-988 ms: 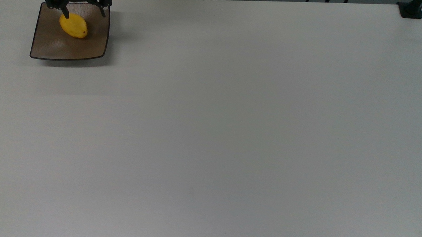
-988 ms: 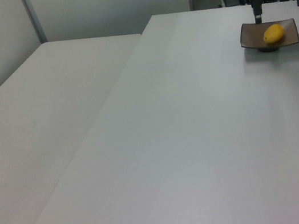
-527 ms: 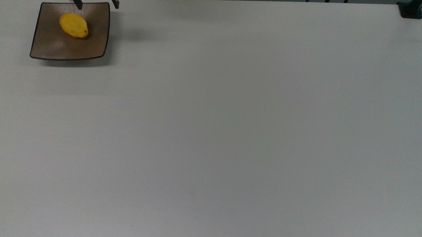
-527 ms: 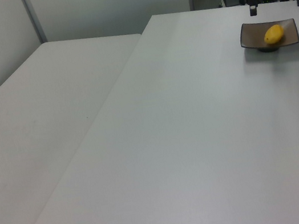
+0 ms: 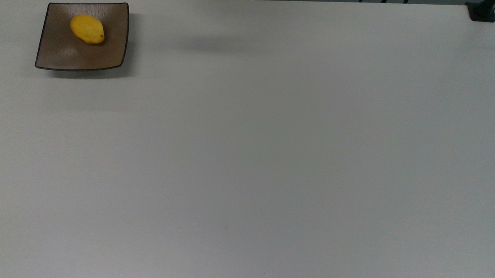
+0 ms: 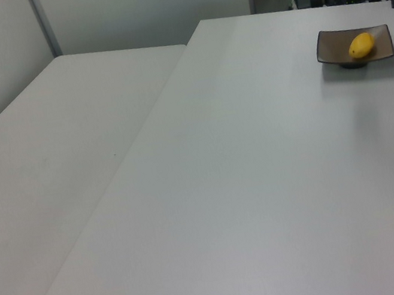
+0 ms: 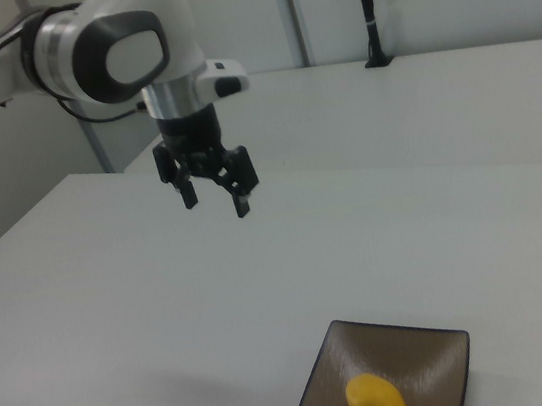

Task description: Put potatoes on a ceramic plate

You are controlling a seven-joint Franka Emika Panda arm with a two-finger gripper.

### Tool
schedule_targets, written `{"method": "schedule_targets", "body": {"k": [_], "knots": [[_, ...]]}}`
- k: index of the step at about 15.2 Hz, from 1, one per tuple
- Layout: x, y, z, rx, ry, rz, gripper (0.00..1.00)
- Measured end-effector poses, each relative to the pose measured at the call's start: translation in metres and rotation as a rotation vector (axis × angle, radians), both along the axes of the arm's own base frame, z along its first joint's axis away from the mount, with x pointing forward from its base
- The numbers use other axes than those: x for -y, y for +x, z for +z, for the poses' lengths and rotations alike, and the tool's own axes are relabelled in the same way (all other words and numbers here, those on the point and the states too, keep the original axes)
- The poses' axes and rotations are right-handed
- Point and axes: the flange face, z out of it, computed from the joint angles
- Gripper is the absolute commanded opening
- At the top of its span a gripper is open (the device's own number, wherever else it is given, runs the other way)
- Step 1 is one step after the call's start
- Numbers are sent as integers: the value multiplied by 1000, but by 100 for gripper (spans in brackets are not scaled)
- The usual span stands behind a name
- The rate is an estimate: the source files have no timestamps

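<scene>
The potato lies on the ceramic plate, well below the empty, spread-fingered end effector; the task looks done.

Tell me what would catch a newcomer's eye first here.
The bright yellow potato stands out, lying on the square brown ceramic plate near the top view's upper left table corner. In the right view, the claw hangs open in the air, apart from the plate, above the wide white table.
</scene>
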Motion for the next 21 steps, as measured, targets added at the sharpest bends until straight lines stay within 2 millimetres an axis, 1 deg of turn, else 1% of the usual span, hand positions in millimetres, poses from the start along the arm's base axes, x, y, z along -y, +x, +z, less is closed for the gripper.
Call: {"method": "schedule_targets", "body": {"k": [4, 6, 8, 11, 15, 21], "knots": [[-39, 4, 7, 7, -14, -51, 100], [-51, 6, 8, 18, -50, -62, 100], [-60, 14, 5, 62, -73, -93, 100], [-68, 28, -9, 98, -101, -133, 100], [-72, 36, -27, 75, -106, -129, 100], [-72, 36, -29, 71, -106, -128, 100]]}}
